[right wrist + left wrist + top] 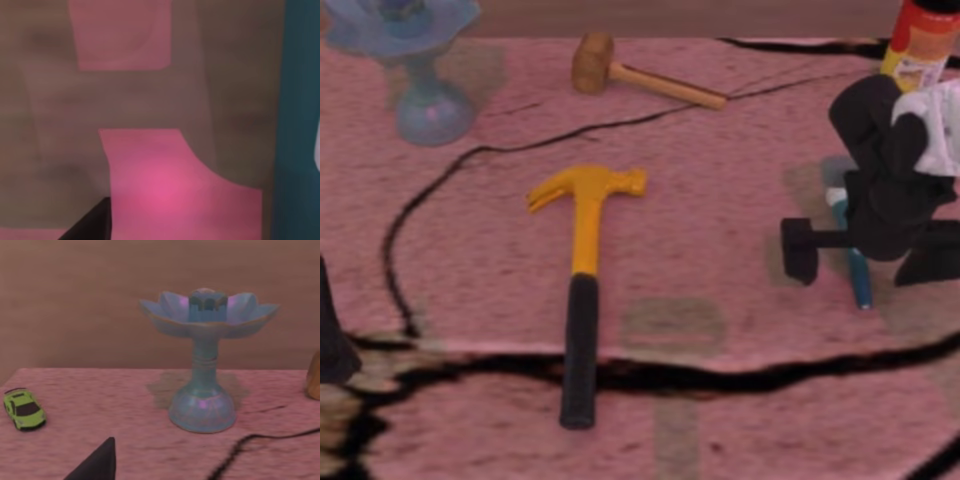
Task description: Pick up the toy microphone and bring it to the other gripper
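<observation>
1. Right gripper (865, 250) down low at the table's 3 o'clock, fingers spread wide apart — one black pad (799, 250) out at its 9 o'clock side, the other (928, 266) at its 3 o'clock side.
2. Toy microphone (858, 275) lying on the pink table (720, 200) directly under that gripper, between the two spread fingers; the teal handle, white collar and part of the grey head showing, tail end pointing toward 6 o'clock, head end toward 12 o'clock, just left of the arm.
3. Cannot tell whether either pad touches the handle; nothing clamped.
4. Right wrist view: teal handle (295, 120) filling one edge, very close, over pink tabletop and grey shadow.
5. Left gripper (332, 330) parked at the table's 9 o'clock edge — just a dark tip in view (97, 462).
6. Yellow-and-black claw hammer (582, 290) at the table's centre, claw head toward 12 o'clock, black grip toward 6 o'clock, well apart from the microphone.
7. Wooden mallet (640, 78) at 12 o'clock.
8. Blue flower-shaped stand (415, 60) at 10–11 o'clock, upright; a small green toy car (24, 410) near it in the left wrist view.
9. Red-and-yellow bottle (920, 45) at 1–2 o'clock, behind the right arm.
</observation>
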You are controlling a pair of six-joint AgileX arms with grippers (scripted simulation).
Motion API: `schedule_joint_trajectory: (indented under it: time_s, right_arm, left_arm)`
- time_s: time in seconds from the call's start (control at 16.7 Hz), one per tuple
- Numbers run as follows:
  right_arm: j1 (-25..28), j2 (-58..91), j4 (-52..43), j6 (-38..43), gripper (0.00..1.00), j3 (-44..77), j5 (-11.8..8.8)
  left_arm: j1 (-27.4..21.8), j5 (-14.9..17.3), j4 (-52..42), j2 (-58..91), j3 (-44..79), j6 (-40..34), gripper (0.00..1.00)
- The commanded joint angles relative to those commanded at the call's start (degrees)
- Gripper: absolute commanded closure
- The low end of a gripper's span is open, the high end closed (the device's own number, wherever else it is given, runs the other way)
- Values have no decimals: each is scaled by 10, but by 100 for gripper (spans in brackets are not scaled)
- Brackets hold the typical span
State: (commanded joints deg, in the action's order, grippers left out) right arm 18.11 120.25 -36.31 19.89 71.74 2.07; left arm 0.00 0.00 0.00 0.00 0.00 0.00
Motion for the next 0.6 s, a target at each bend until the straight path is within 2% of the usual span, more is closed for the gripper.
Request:
schedule_joint_trajectory:
  time_s: [0.12,0.6]
  right_arm:
    - [0,0,0,0,0,0,0]
    - [0,0,0,0,60,0,0]
  left_arm:
    - [0,0,0,0,0,0,0]
    - [0,0,0,0,0,0,0]
